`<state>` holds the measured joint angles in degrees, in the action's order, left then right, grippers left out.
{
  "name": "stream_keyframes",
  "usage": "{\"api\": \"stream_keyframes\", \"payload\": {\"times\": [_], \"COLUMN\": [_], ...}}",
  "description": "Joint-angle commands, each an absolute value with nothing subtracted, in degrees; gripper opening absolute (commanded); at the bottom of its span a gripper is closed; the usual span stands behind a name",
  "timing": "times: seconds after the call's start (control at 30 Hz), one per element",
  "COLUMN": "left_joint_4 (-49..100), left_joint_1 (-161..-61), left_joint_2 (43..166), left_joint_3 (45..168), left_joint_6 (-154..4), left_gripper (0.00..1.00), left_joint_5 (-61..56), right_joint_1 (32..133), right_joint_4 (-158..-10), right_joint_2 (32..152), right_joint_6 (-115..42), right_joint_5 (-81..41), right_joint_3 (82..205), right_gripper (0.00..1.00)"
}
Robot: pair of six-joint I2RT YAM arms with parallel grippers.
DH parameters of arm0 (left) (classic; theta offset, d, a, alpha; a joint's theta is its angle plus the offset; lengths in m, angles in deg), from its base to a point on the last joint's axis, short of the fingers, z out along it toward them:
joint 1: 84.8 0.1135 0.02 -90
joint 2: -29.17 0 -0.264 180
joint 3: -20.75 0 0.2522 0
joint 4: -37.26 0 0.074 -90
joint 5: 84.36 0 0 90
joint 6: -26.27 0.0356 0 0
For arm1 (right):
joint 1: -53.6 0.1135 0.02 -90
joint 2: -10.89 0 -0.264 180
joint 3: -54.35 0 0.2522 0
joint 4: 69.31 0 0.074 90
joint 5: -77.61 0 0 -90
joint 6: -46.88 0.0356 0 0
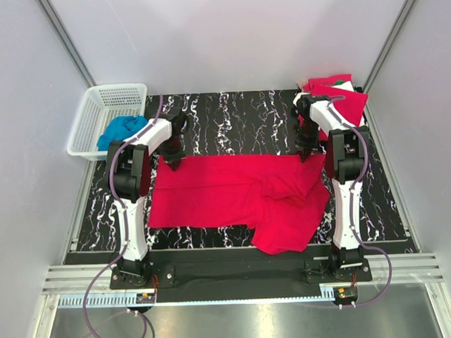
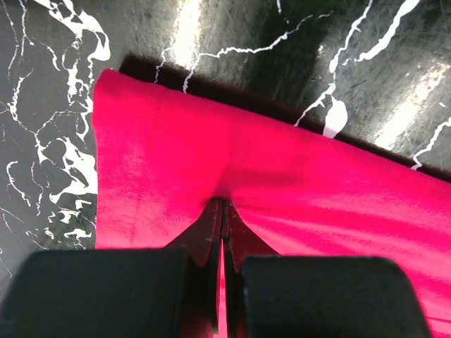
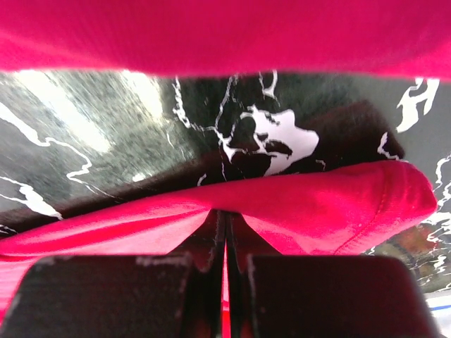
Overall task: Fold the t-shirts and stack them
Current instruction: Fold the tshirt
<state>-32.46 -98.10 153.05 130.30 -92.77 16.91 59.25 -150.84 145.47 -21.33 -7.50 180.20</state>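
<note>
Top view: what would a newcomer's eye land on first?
A bright red t-shirt lies spread across the black marbled table, its far edge pinched by the left gripper and the right gripper. A white basket holding blue cloth sits far left, a pile of red shirts far right.

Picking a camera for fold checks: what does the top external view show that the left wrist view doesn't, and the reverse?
Only top external: the white basket with a blue cloth, the stacked t-shirts at far right, both arms. Only left wrist: a close-up of the left gripper, fingers pinched shut on the spread red t-shirt. Both: that t-shirt and the black marbled table.
</note>
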Motion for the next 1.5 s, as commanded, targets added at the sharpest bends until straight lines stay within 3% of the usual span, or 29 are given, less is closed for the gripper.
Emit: {"api": "stream_keyframes", "payload": {"times": [0.0, 0.33, 0.63, 0.87, 0.97, 1.03, 1.3, 1.4, 1.47], "left_joint_4": [-34.68, -38.63, -41.97, -42.77, -42.33, -41.98, -39.69, -39.25, -38.02], "left_joint_1": [-96.14, -95.08, -94.55, -94.55, -94.47, -94.46, -94.46, -94.46, -95.08], "left_joint_2": [155.29, 161.44, 167.42, 166.38, 164.27, 162.95, 151.18, 144.94, 138.18], "left_joint_3": [133.38, 145.15, 156.41, 157.91, 156.5, 155.63, 156.85, 153.7, 145.46], "left_joint_6": [-92.83, -91.42, -90.71, -90.98, -91.15, -90.98, -89.31, -89.66, -89.49], "left_gripper": [0.0, 0.0, 0.0, 0.01, 0.19, 0.24, 0.32, 0.34, 0.34], "left_joint_5": [21.55, 21.46, 19.97, 20.05, 20.06, 19.09, 13.83, 9.79, 9.07], "right_joint_1": [57.82, 57.82, 57.82, 57.82, 57.73, 57.65, 57.73, 58.0, 58.43], "right_joint_4": [-150.22, -155.67, -156.55, -157.52, -156.73, -156.37, -156.19, -156.98, -156.47], "right_joint_2": [149.05, 157.13, 160.74, 160.92, 158.29, 155.75, 138.9, 128.98, 123.07], "right_joint_6": [-22.72, -22.9, -22.37, -22.46, -22.99, -22.99, -22.11, -20.97, -20.36], "right_joint_5": [-4.13, -5.27, -7.46, -8.17, -7.99, -8.96, -12.21, -17.92, -19.24], "right_joint_3": [185.26, 200.63, 206.53, 210.93, 212.59, 213.74, 214.54, 205.97, 197.97], "right_gripper": [0.01, 0.01, 0.03, 0.12, 0.2, 0.23, 0.27, 0.28, 0.27]}}
